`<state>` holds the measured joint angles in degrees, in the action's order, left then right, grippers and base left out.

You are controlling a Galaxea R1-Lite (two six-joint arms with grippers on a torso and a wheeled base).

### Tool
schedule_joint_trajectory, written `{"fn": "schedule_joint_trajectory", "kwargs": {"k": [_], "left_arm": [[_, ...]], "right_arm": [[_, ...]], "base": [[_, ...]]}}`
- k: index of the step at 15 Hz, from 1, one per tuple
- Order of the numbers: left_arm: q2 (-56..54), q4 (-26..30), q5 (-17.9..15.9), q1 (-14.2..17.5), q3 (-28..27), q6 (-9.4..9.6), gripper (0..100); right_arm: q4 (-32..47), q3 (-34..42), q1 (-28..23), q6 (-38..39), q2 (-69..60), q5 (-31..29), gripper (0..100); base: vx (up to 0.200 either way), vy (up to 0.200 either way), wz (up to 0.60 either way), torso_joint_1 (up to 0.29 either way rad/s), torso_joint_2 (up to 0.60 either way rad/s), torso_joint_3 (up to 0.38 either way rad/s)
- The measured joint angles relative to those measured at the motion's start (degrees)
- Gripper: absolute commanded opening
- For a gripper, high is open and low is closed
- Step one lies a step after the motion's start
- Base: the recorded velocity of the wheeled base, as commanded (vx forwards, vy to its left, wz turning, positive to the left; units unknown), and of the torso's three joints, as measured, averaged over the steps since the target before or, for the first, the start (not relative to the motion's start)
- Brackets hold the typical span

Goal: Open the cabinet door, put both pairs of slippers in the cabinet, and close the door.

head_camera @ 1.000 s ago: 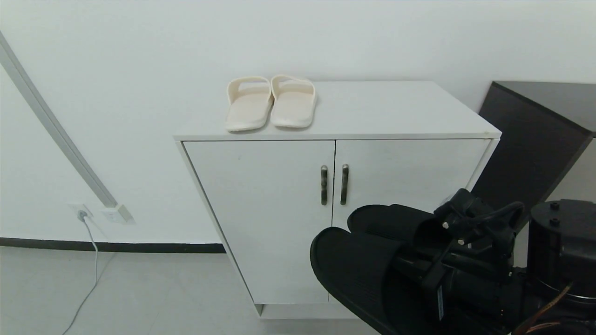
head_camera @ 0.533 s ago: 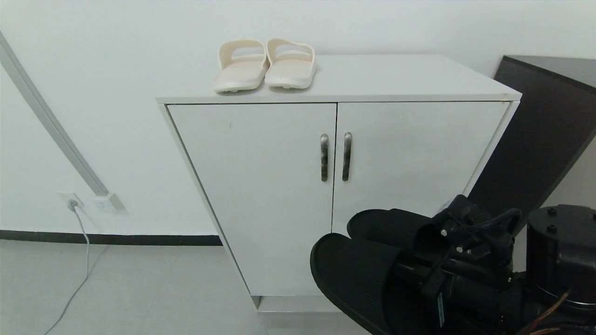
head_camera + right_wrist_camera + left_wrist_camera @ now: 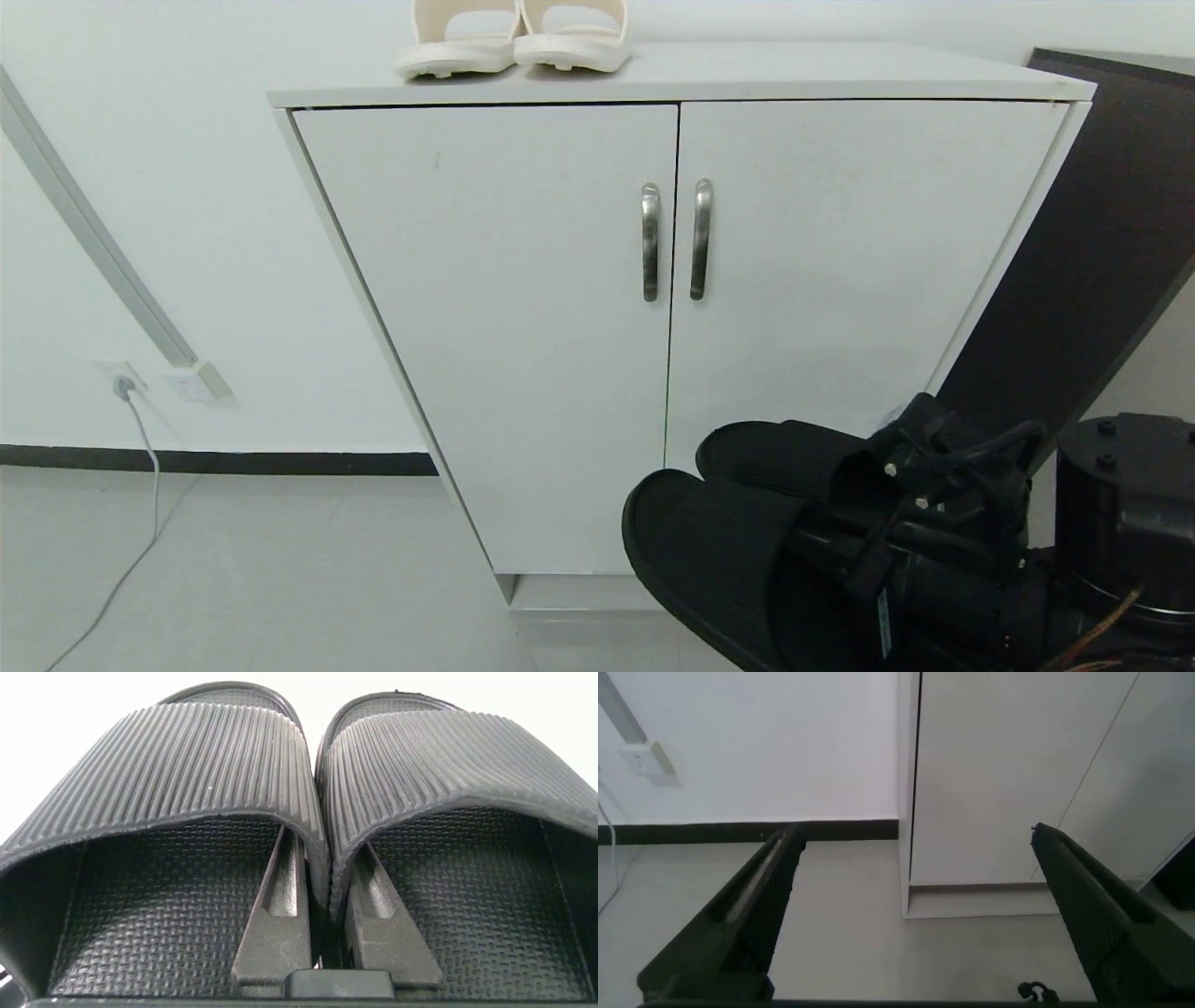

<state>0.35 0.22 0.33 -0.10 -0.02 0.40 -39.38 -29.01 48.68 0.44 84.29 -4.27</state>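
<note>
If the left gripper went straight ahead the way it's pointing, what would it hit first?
Likely the cabinet, low at its left front corner near the floor, though depth is unclear.

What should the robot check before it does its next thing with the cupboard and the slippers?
1. Are the cabinet doors open? Not ok: both are shut.
2. Are the handles free to grab? Ok: nothing is in front of them.
3. Is the left pincer free? Ok: it is open and empty.
4. Are the black slippers held? Ok: the right pincer is shut on their inner sides.
5. Are the cream slippers waiting? Ok: they sit side by side on top of the cabinet.
6. Is there room inside? Cannot tell: the doors hide it.
</note>
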Motion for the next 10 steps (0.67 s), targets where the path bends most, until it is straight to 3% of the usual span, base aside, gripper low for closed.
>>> {"fn": "schedule_joint_trajectory", "kwargs": {"k": [2, 3, 6, 10], "left_arm": [[0.88, -0.01, -0.54, -0.32, -0.11, 2.24, 100], [1.73, -0.04, -1.15, -0.63, -0.57, 2.38, 100], [8.13, -0.73, -4.68, -1.33, -9.34, -2.39, 100], [24.94, -4.34, -18.29, -1.85, -19.4, -4.63, 100]], "right_arm": [[-0.09, 0.16, 0.0, 0.0, 0.0, 0.04, 0], [-0.09, 0.16, 0.0, 0.0, 0.02, 0.02, 0], [-0.22, 0.79, 0.0, 0.0, 0.06, 0.04, 0], [-0.26, 1.57, 0.0, -0.01, 0.06, 0.06, 0]], "base": [[0.0, 0.0, 0.0, -0.002, 0.07, 0.071], [0.0, 0.0, 0.0, 0.0, 0.0, 0.0], [0.0, 0.0, 0.0, 0.0, 0.0, 0.0], [0.0, 0.0, 0.0, 0.0, 0.0, 0.0]]}}
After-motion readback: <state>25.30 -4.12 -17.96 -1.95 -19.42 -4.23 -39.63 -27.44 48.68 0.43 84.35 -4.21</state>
